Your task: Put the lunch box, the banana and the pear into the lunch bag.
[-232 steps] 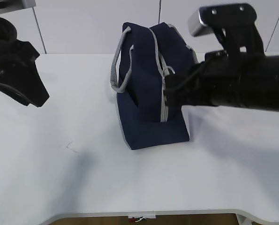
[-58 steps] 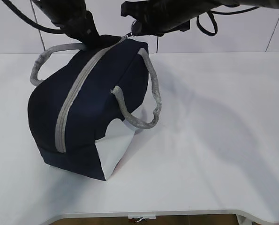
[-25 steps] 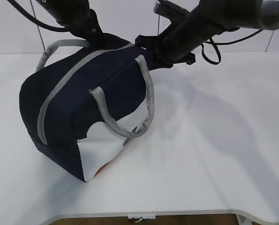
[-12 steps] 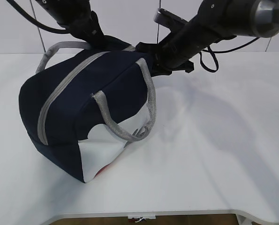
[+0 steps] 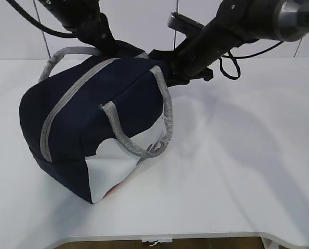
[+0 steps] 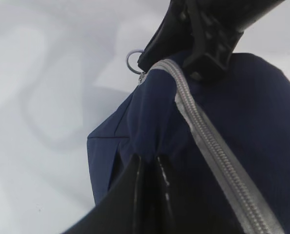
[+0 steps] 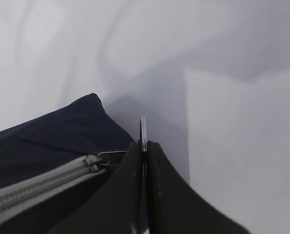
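Bag (image 5: 92,124) barely shifted lately, zipper (image 6: 208,146) pulled closed; left gripper (image 6: 149,163) pinches fabric, right gripper (image 7: 144,146) pinches the ring pull (image 7: 143,129) at twelve o'clock.

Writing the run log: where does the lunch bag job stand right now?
Done: bag packed and zipped; the lunch box, banana and pear appear in no view. In hand: the left gripper is shut on the lunch bag fabric beside the closed zipper, and the right gripper is shut on the zipper pull ring at the far end. Left: let go of the bag and back away.
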`<action>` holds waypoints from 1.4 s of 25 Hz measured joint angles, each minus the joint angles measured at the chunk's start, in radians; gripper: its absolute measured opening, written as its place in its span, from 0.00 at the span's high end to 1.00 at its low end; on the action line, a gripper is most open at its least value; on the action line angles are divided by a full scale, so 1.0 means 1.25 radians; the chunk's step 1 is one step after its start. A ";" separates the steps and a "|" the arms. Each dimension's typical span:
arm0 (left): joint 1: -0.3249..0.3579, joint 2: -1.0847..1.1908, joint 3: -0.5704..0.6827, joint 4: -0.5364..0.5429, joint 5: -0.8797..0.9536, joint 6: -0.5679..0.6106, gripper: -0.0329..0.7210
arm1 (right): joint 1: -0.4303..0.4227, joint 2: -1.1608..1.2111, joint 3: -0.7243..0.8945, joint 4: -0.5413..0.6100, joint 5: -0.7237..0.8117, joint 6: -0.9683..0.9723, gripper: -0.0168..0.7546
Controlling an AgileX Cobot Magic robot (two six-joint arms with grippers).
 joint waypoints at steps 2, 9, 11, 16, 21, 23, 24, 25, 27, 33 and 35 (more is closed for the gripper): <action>0.000 0.000 0.000 0.000 0.000 0.000 0.95 | 0.000 0.001 -0.020 -0.022 0.017 -0.001 0.95; 0.000 0.000 0.000 -0.001 0.008 0.000 0.94 | -0.005 0.005 -0.093 -0.050 0.092 -0.004 0.56; 0.000 0.000 0.000 -0.001 0.011 -0.006 0.93 | -0.005 0.006 -0.129 -0.055 0.132 -0.004 0.47; 0.000 0.000 0.000 -0.001 0.011 -0.043 0.68 | -0.005 0.006 -0.246 -0.056 0.229 -0.004 0.42; 0.000 0.000 -0.004 -0.001 0.017 -0.074 0.36 | -0.005 -0.023 -0.323 -0.083 0.308 -0.004 0.41; 0.000 0.000 -0.020 0.005 0.036 -0.091 0.33 | -0.005 -0.043 -0.334 -0.116 0.357 -0.004 0.41; 0.000 0.000 -0.034 0.011 0.048 -0.100 0.33 | -0.005 -0.051 -0.337 -0.135 0.375 -0.004 0.41; 0.000 0.000 -0.052 0.021 0.067 -0.113 0.32 | -0.005 -0.058 -0.337 -0.150 0.385 -0.004 0.41; 0.000 0.000 -0.084 0.049 0.102 -0.146 0.32 | -0.005 -0.071 -0.337 -0.178 0.392 -0.004 0.41; 0.000 -0.017 -0.120 0.149 0.123 -0.293 0.35 | -0.005 -0.108 -0.337 -0.202 0.399 -0.004 0.41; 0.000 -0.021 -0.120 0.162 0.125 -0.345 0.35 | -0.005 -0.129 -0.333 -0.211 0.400 -0.004 0.41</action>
